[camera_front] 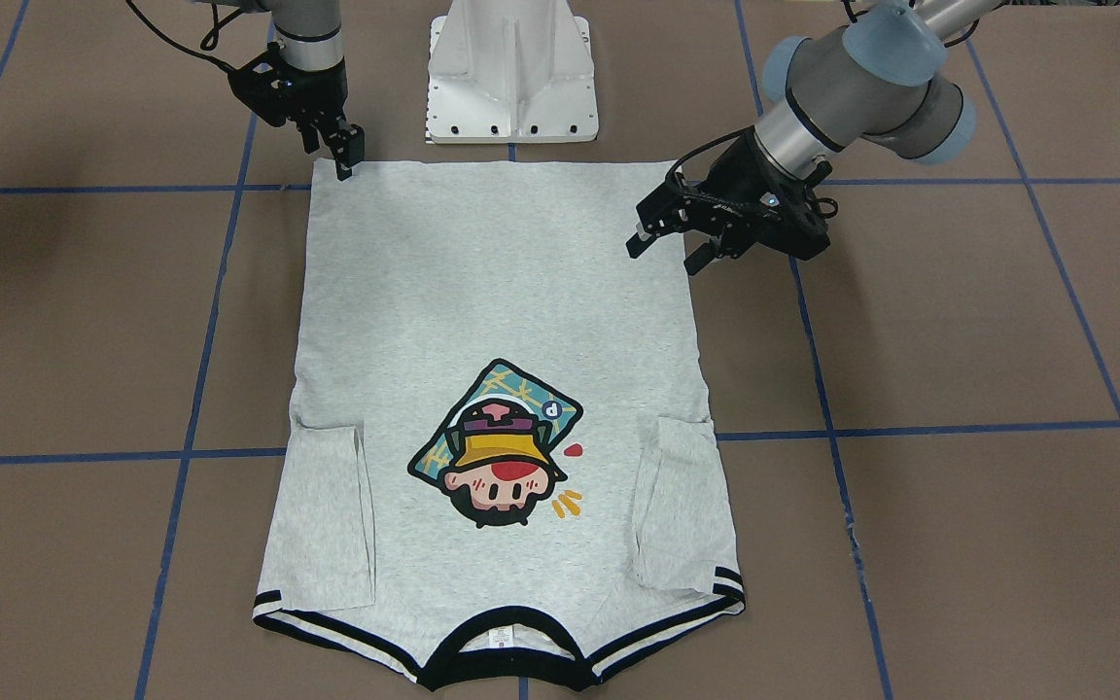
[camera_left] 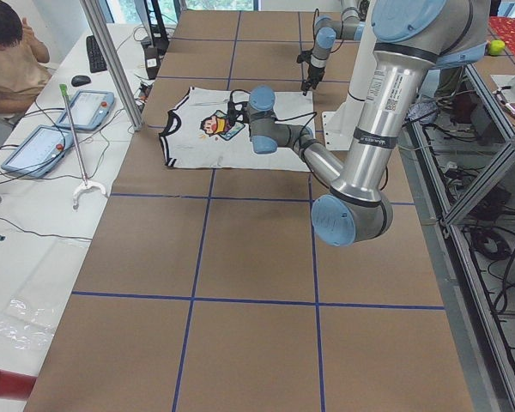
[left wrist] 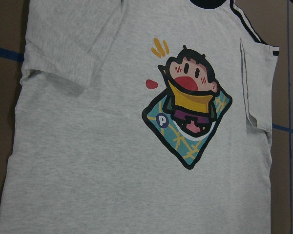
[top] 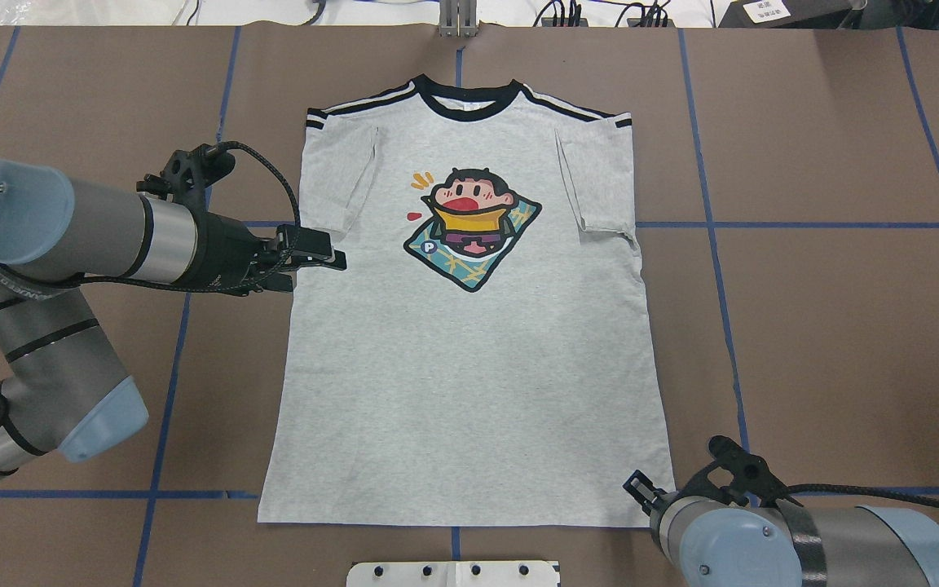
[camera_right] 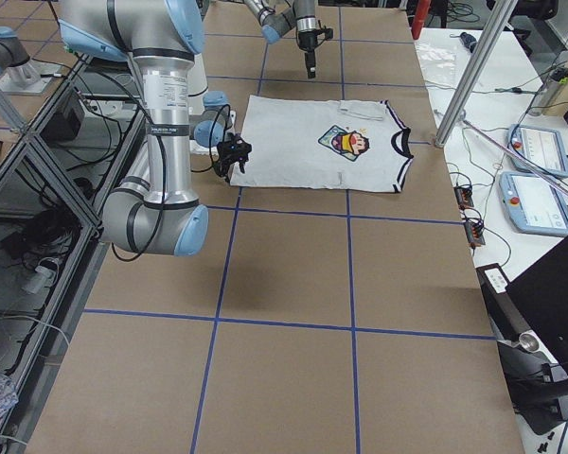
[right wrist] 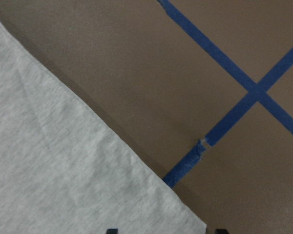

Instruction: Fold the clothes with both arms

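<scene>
The grey T-shirt (camera_front: 492, 292) lies flat and face up on the brown table, collar away from the robot, both sleeves folded in onto the front; it also shows in the overhead view (top: 469, 383). My left gripper (camera_front: 665, 251) is open and empty, hovering over the shirt's side edge below the sleeve (top: 327, 254). Its wrist view shows the cartoon print (left wrist: 190, 114) but no fingers. My right gripper (camera_front: 331, 151) is open and empty, low over the hem corner nearest it. In the right wrist view that corner (right wrist: 185, 214) lies between the two fingertips (right wrist: 111, 230).
The white pedestal (camera_front: 511, 78) stands just behind the hem's middle. Blue tape lines (camera_front: 910, 428) cross the brown table. A seated person (camera_left: 9, 51) and tablets (camera_left: 86, 107) are beyond the table's far side.
</scene>
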{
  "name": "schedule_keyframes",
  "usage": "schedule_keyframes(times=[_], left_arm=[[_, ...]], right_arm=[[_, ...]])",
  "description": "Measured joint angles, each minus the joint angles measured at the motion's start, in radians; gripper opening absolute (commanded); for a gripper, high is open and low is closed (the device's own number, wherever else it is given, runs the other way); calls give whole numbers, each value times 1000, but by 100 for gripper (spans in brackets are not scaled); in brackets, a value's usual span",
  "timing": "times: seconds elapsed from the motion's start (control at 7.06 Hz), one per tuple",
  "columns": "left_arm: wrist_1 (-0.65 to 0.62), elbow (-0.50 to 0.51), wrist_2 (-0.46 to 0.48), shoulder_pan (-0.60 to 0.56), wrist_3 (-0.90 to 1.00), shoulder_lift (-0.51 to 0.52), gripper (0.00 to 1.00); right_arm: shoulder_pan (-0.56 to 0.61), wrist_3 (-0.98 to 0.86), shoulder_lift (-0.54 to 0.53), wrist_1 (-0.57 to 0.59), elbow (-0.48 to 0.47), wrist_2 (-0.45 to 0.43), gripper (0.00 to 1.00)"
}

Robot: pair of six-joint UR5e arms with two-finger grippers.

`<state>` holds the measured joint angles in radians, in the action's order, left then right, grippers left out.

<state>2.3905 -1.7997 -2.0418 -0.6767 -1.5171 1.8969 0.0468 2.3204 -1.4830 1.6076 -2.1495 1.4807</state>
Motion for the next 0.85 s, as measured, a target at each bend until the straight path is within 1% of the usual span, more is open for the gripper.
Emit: schedule_keyframes(times=[0.14,0.28,0.42,0.57,0.71,0.85], left_arm=[[0,-1,0,-1,0,0,99],[1,-1,0,-1,0,0,99],[1,-1,0,-1,0,0,99],[1,-1,0,-1,1,0,99],[1,-1,0,-1,0,0,99],[0,-1,0,-1,0,0,99]], right_arm=[[0,0,-1,0,1,1,70],[1,0,-1,0,2,1,66],[1,0,-2,0,2,0,58],[1,1,-2,0,3,0,52],[1,1,-2,1,2,0,47],[2,1,-3,1,2,0,46]])
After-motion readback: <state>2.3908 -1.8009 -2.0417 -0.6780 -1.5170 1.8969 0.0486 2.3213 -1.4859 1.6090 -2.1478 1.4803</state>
